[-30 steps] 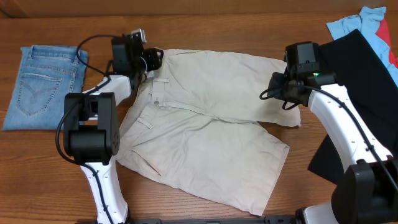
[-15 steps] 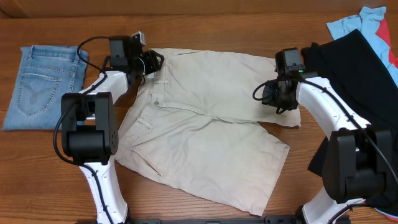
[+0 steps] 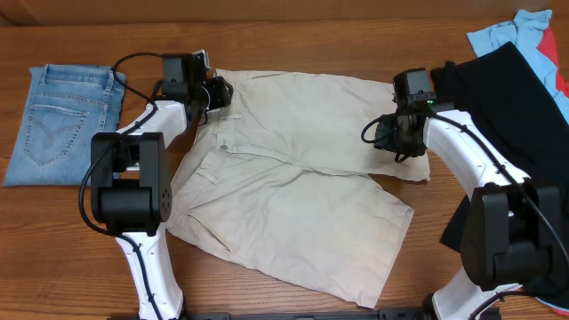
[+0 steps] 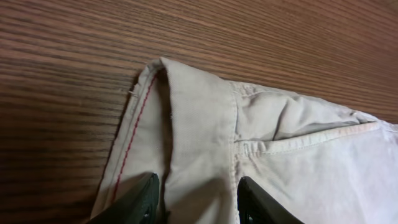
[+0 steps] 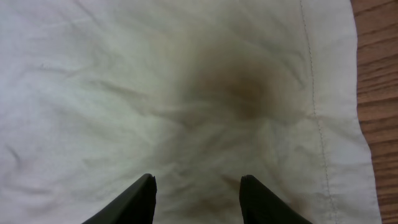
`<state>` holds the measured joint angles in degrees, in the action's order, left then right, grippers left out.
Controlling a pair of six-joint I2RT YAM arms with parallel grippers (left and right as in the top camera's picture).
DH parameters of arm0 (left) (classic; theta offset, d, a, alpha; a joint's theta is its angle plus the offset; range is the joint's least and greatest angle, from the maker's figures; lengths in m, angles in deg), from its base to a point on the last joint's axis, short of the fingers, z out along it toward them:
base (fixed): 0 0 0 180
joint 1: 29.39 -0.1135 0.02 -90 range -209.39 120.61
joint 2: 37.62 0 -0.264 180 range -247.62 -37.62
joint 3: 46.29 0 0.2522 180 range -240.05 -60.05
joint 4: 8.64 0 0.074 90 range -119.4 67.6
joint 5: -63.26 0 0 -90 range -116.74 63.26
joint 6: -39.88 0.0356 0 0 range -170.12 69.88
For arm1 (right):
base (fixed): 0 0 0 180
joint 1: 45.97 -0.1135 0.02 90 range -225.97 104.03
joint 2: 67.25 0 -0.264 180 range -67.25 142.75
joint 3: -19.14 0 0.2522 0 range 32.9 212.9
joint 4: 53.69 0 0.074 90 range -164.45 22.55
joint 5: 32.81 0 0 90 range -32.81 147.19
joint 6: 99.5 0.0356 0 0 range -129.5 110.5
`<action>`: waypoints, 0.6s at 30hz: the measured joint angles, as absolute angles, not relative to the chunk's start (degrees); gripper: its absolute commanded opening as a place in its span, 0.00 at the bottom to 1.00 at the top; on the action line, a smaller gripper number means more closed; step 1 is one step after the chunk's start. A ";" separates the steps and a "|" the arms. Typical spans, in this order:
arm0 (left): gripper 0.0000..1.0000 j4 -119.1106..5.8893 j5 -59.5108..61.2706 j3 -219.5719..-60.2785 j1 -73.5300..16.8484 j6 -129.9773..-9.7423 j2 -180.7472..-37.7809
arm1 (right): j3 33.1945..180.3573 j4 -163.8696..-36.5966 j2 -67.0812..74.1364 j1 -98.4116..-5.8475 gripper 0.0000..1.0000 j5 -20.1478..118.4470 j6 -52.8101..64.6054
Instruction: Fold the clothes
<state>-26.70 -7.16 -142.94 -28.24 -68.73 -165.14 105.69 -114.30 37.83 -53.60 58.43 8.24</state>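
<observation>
Shorts (image 3: 293, 187) lie spread flat on the table (image 3: 267, 36), waistband to the left. Left gripper (image 4: 198, 193) sits at the waistband's far corner, fingers apart with cloth between them. Right gripper (image 5: 198, 193) is low over the upper leg's hem, released, holding nothing. Jeans (image 3: 62, 120) lie far left.

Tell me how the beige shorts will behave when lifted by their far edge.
The shorts will probably droop limply: the cloth lies flat with soft wrinkles. The stitched waistband corner by the left tool looks thicker, likely a firmer hold.
</observation>
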 measured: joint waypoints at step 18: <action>0.45 -25.74 -8.96 -143.14 -26.91 -68.34 -165.25 | 105.69 -114.60 37.83 -53.60 0.47 58.45 8.26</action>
